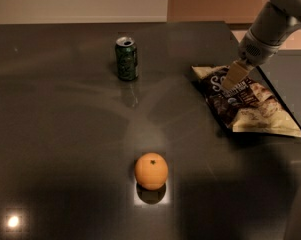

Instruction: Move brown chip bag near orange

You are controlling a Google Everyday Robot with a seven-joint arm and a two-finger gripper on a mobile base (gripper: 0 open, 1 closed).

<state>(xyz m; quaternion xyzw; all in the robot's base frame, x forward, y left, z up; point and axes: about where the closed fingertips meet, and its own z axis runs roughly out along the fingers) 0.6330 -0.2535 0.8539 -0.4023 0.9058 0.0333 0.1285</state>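
Note:
The brown chip bag (245, 104) lies flat near the right edge of the dark table, dark brown front with white script and cream-tan edges. The orange (151, 170) sits in the near middle of the table, well to the left and nearer than the bag. My gripper (234, 80) comes down from the upper right on a grey arm, and its tan tip rests at the bag's upper left part.
A green soda can (126, 58) stands upright at the back middle. The table's right edge (282, 101) runs just past the bag. A bright light spot (12, 221) reflects at the near left.

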